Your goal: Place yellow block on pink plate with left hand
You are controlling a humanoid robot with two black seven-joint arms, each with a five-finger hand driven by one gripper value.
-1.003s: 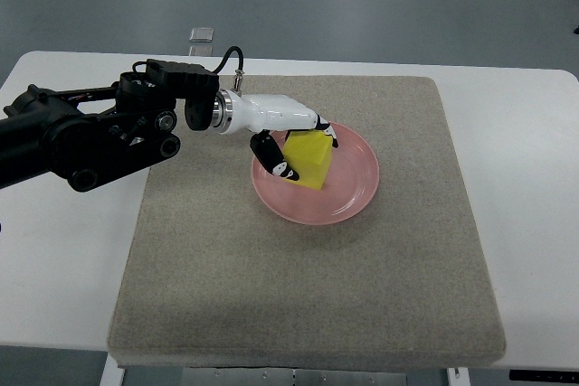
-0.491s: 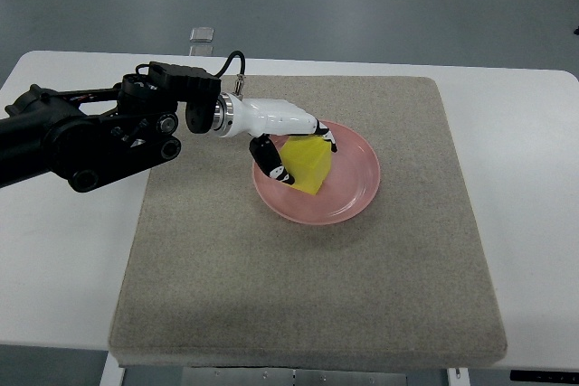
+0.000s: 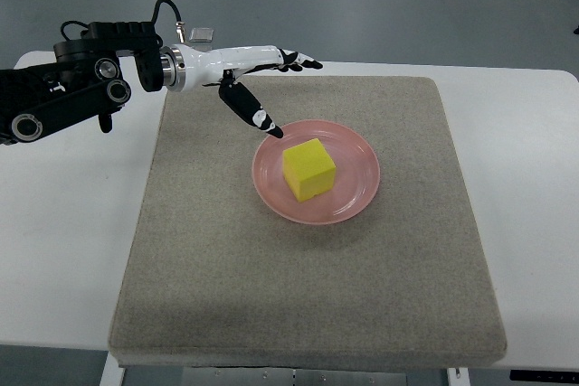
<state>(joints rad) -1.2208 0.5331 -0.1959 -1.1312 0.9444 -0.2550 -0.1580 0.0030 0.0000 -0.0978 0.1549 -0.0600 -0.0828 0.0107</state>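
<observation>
The left hand point(image 3: 242, 70) hangs with fingers spread and holding nothing above the mat's point(image 3: 308, 296) far left part, while the yellow block point(image 3: 308, 169) sits apart from it, on the pink plate point(image 3: 358, 189).

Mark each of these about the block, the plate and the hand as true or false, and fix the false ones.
1. The yellow block rests on the pink plate. True.
2. The left hand grips the block. False: its fingers are spread and hold nothing, and the hand sits up and to the left of the block, apart from it.
3. The plate lies on the grey mat. True.
4. The block hangs over the plate's rim onto the mat. False: it sits wholly inside the plate, near the middle.
5. A right arm reaches in from the right edge. False: only the left arm shows, coming in from the left.
</observation>
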